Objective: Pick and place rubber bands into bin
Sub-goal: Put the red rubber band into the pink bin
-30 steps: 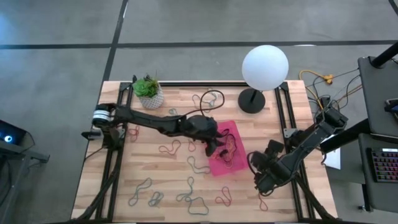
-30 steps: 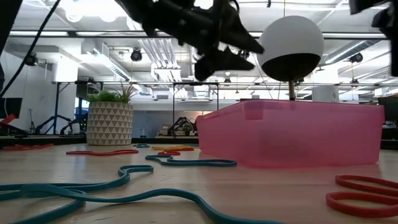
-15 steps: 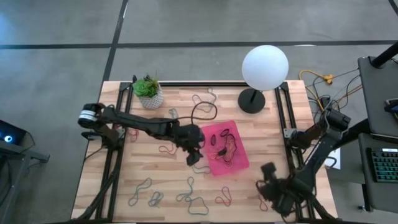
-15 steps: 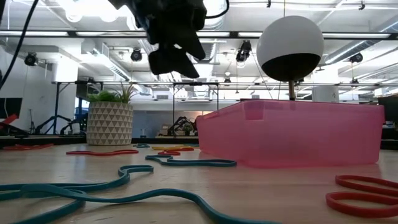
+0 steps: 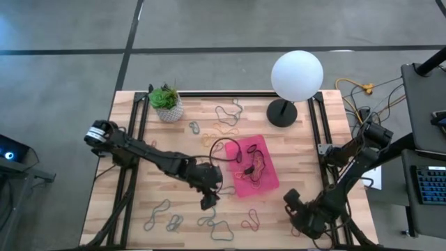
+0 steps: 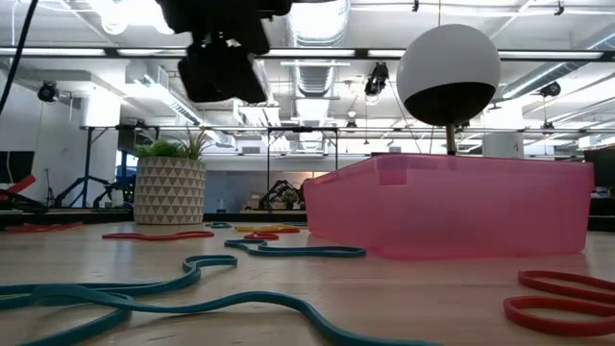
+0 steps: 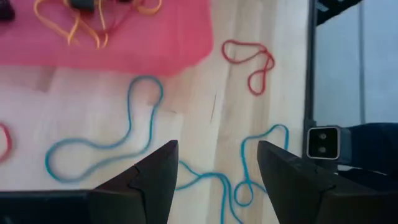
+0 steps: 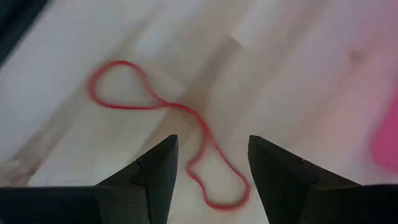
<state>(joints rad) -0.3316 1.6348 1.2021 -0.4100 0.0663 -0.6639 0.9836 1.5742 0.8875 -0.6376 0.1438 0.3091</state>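
one bin (image 5: 267, 183), one plant (image 5: 166, 97), one lamp (image 5: 296, 75)

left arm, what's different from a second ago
The left hand has pulled back from above the pink bin toward the table's front and now hangs open over the teal rubber band, holding nothing. The right hand also swung toward the front edge, open above a red rubber band. The bin, the bands inside it, the plant pot and the lamp stayed put.
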